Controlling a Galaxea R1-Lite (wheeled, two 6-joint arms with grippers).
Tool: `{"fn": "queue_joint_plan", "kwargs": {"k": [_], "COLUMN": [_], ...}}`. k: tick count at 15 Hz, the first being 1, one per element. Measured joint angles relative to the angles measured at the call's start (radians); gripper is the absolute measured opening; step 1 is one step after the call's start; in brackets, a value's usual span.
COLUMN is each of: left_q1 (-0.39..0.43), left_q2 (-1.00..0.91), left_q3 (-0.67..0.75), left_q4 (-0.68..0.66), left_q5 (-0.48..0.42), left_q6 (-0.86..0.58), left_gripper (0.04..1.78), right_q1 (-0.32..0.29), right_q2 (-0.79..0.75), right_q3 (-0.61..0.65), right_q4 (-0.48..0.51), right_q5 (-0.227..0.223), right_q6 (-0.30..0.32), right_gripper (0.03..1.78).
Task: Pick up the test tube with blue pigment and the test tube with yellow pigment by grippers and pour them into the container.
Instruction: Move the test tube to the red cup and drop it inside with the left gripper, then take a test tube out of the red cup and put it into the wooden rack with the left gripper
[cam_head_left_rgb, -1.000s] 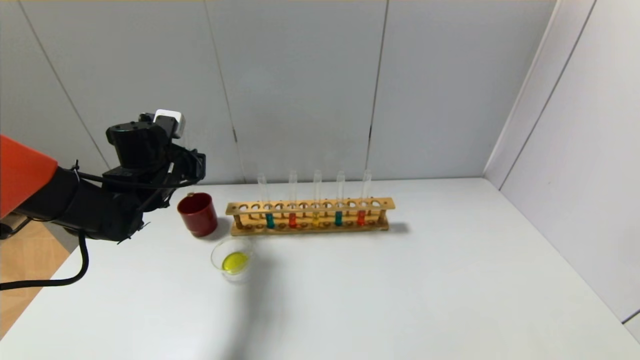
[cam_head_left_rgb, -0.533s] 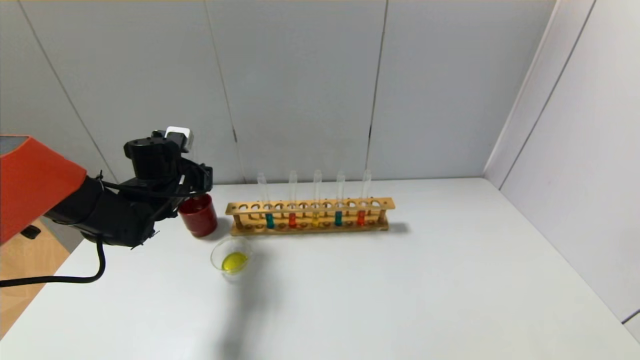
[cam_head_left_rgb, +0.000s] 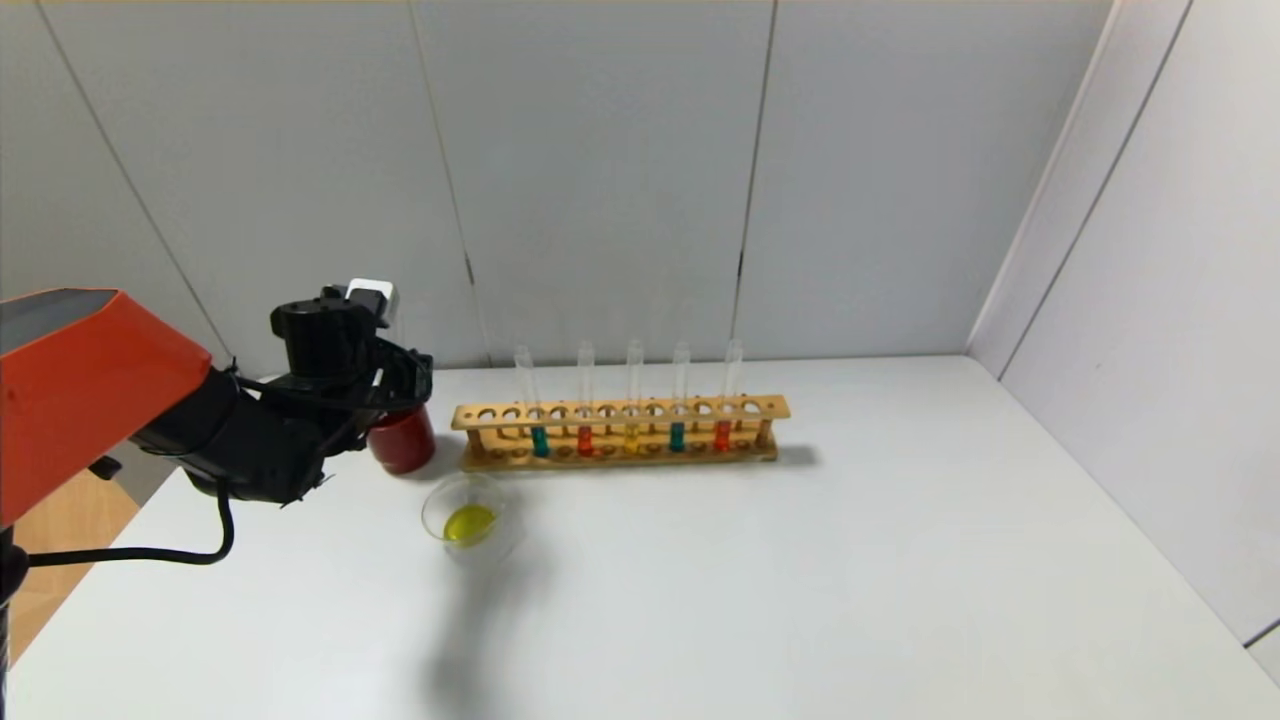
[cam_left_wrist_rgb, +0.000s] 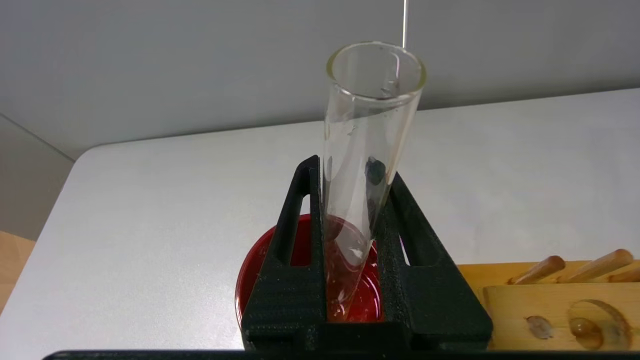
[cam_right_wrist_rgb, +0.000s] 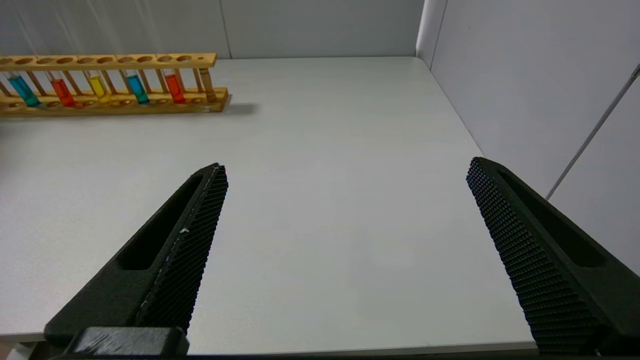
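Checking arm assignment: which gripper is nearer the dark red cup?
Left. The left gripper is over the red cup, gripping an empty tube; the right gripper hangs far off.

No text, label, brand, number or sign can be read in any view. The wooden rack (cam_head_left_rgb: 620, 430), the tubes standing in it, the red cup (cam_head_left_rgb: 402, 440) at its 9 o'clock end and the glass dish (cam_head_left_rgb: 465, 518) all show plain, unmarked surfaces.

Dark red cup (cam_head_left_rgb: 402, 442), tan wooden rack (cam_head_left_rgb: 620, 432)
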Motion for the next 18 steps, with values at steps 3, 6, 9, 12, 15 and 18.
{"fn": "queue_joint_plan", "kwargs": {"k": [3, 6, 9, 12, 15, 18], "left_q1": [0.005, 0.011, 0.013, 0.013, 0.011, 0.005], "left_q2": [0.026, 0.042, 0.049, 0.057, 0.042, -0.040], "left_q3": [-0.007, -0.010, -0.011, -0.011, -0.005, 0.011], "left_q4": [-0.009, -0.010, -0.018, -0.019, -0.033, -0.047], "left_q5": [0.000, -0.003, -0.003, -0.001, -0.002, -0.002], "left_q6": [0.001, 0.003, 0.003, 0.002, 0.001, 0.005], "left_gripper": [0.33, 0.34, 0.46, 0.83, 1.35, 1.66], "right_q1": [0.000, 0.000, 0.000, 0.000, 0.000, 0.000], "right_q2": [0.000, 0.000, 0.000, 0.000, 0.000, 0.000], "right_q3": [0.000, 0.000, 0.000, 0.000, 0.000, 0.000], "right_q4": [0.000, 0.000, 0.000, 0.000, 0.000, 0.000], "right_q5": [0.000, 0.000, -0.001, -0.001, 0.000, -0.001], "right_q6": [0.000, 0.000, 0.000, 0.000, 0.000, 0.000], "right_gripper": [1.75, 1.75, 1.75, 1.75, 1.75, 1.75]}}
